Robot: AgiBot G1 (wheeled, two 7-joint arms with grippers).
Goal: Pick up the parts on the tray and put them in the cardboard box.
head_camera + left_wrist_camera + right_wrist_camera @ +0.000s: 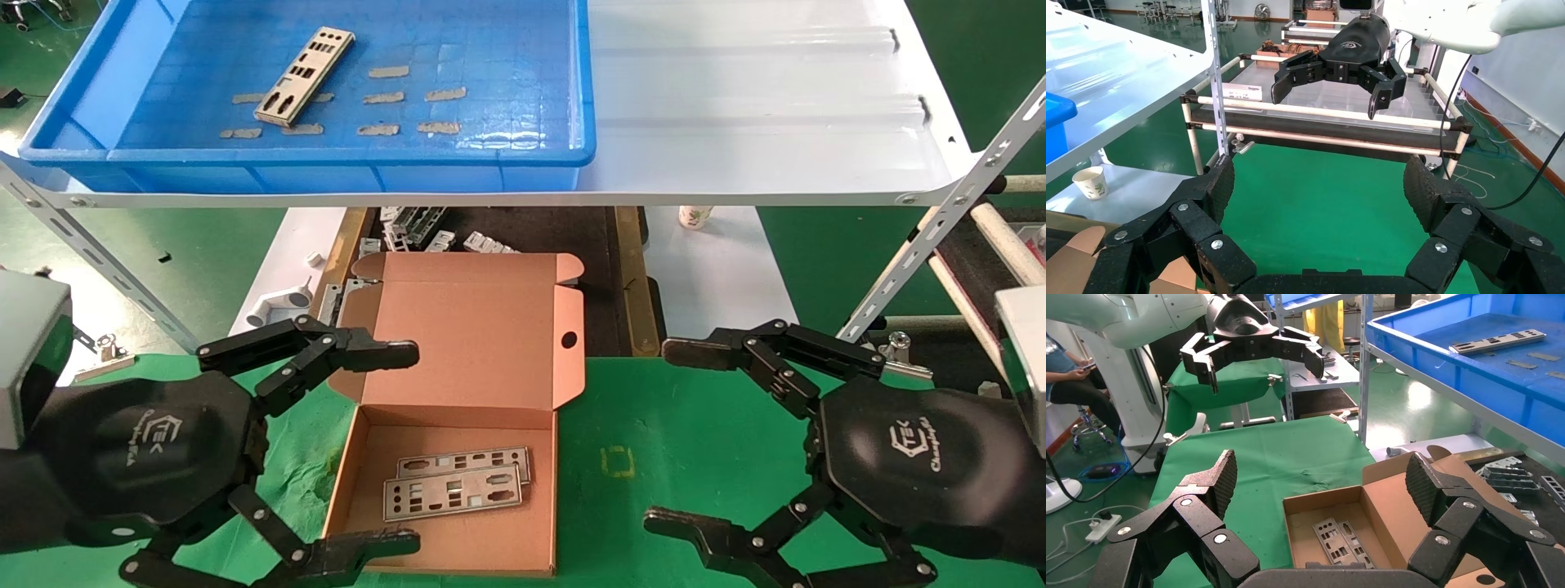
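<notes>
Left gripper [409,445]: low at the near left of the green mat, jaws spread wide and holding nothing, straddling the left wall of the cardboard box [359,457]. Right gripper [682,437]: mirrored at the near right over bare mat, jaws equally spread and empty. Judged from this pose, both arms are parked clear of the load path. Each gripper housing carries a white logo mark with lettering that cannot be read with certainty.

The cardboard box sits on the mat between the two grippers with its flap lid [474,327] folded back and away from the robot, which leaves the interior open from above. Two parts [458,483] lie flat on the box floor, overlapping, the nearer one partly on the farther one. A small yellow square outline [619,462] is marked on the mat just beside the box.

Farther off and higher, the tray [327,167] rests on a white shelf [768,155]. One part [304,76] lies flat and diagonal on its grid floor among tan tape patches, apart from the walls and accessible from above. This part is judged to be the remaining transfer.
</notes>
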